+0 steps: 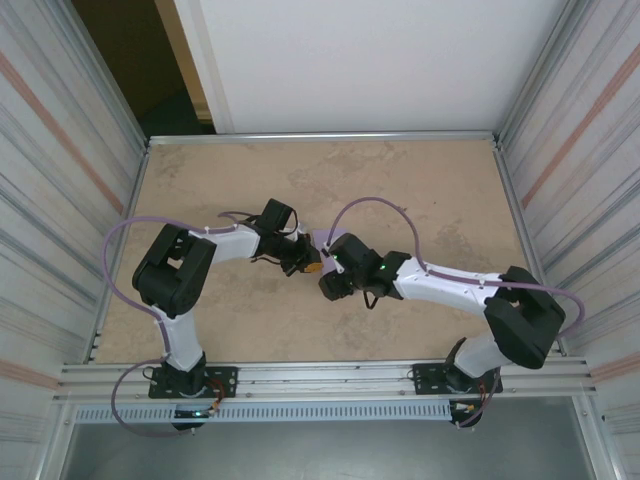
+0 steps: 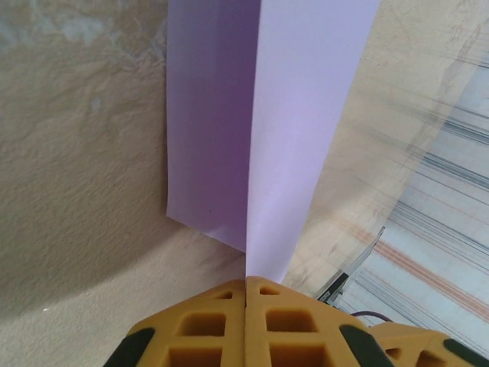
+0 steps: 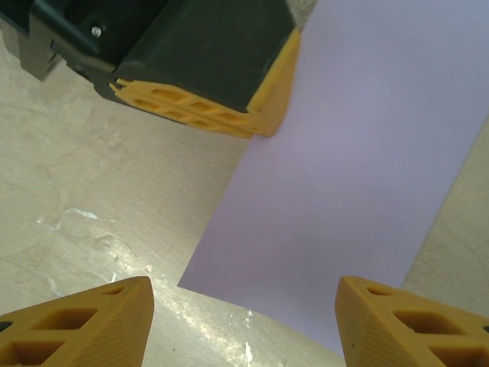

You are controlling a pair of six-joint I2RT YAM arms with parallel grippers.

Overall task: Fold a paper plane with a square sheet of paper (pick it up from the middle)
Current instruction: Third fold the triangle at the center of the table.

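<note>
Through the left wrist camera, my left end effector (image 2: 245,284) is pinched closed on the near end of the paper's (image 2: 306,115) crease. The sheet is bent into two flaps, one shaded and one lit, running away over the bench (image 2: 76,191). My right end effector (image 3: 244,287) stands wide, jaws either side of a flat lavender flap. From above, both meet mid-bench, with the paper just beyond them.

Mottled beige counter (image 1: 430,185), metal-edged.
Its stone-patterned surface shows pale blotches and glossy patches; the folded square sheet of paper (image 2: 290,115) is over its middle, and whether any edge touches it cannot be told.
</note>
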